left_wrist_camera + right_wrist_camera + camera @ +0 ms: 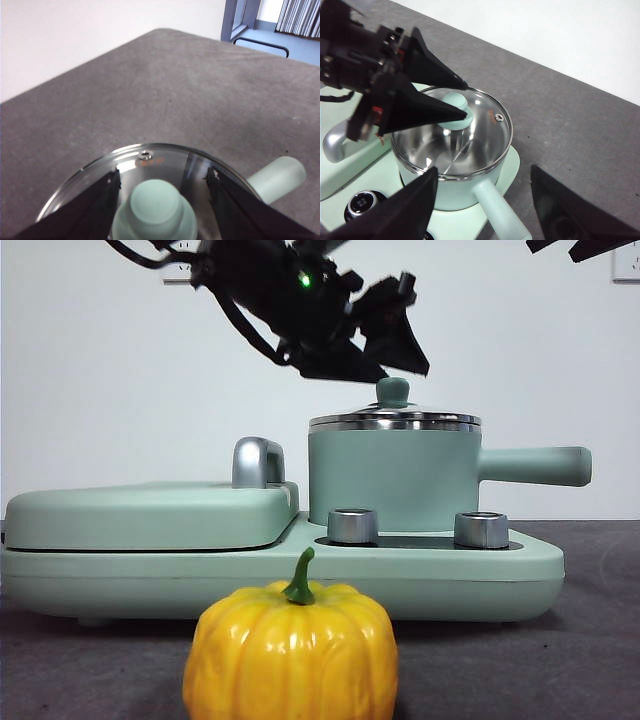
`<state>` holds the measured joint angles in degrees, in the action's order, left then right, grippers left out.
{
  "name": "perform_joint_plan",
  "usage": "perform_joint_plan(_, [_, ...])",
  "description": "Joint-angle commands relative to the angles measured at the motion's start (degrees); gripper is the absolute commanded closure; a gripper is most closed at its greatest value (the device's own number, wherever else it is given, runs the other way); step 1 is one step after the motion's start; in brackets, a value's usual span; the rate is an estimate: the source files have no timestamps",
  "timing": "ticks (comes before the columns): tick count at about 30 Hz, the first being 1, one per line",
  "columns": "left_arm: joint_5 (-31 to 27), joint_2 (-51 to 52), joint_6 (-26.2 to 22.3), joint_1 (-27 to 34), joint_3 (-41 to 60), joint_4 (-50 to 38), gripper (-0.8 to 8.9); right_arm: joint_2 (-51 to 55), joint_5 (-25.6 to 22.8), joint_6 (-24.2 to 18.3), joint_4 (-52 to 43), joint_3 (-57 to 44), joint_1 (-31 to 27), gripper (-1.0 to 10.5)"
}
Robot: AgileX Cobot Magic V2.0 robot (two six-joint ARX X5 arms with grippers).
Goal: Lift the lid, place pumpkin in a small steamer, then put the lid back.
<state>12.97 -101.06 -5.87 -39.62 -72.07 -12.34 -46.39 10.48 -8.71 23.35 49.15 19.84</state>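
Lid (394,418) sits flat on small steamer (392,478), knob up; steamer's long handle pts horizontally to the right in front view, pot on appliance base (480,575). Left gripper (465,100) open, jaws either side of knob, not clamped. Pumpkin (291,652) upright on table nr camera, stem up; right gripper (482,200) open, above.

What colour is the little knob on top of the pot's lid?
Mint green, like the pot. The knob shows best in the left wrist view, between the open jaws of the left gripper.
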Motion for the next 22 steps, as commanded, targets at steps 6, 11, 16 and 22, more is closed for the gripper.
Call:
perform_joint_plan(6, [-0.96, -2.16, 0.98, -0.52, -1.53, 1.51, 5.32, -0.33, -0.02, 0.59, -0.59, 1.18, 0.17, 6.5])
perform_joint_plan(11, [-1.11, -2.16, 0.96, -0.50, -1.53, 1.62, 7.75, -0.33, -0.02, 0.59, -0.57, 1.18, 0.17, 6.5])
perform_joint_plan(16, [-1.57, -2.01, 0.55, -0.52, -1.53, 0.22, 7.97, -0.33, -0.04, 0.59, -0.57, 1.18, 0.17, 6.5])
perform_joint_plan(22, [-2.19, 2.08, 0.55, -0.52, -1.60, 0.52, 7.97, -0.33, -0.02, 0.61, -0.57, 1.18, 0.17, 6.5])
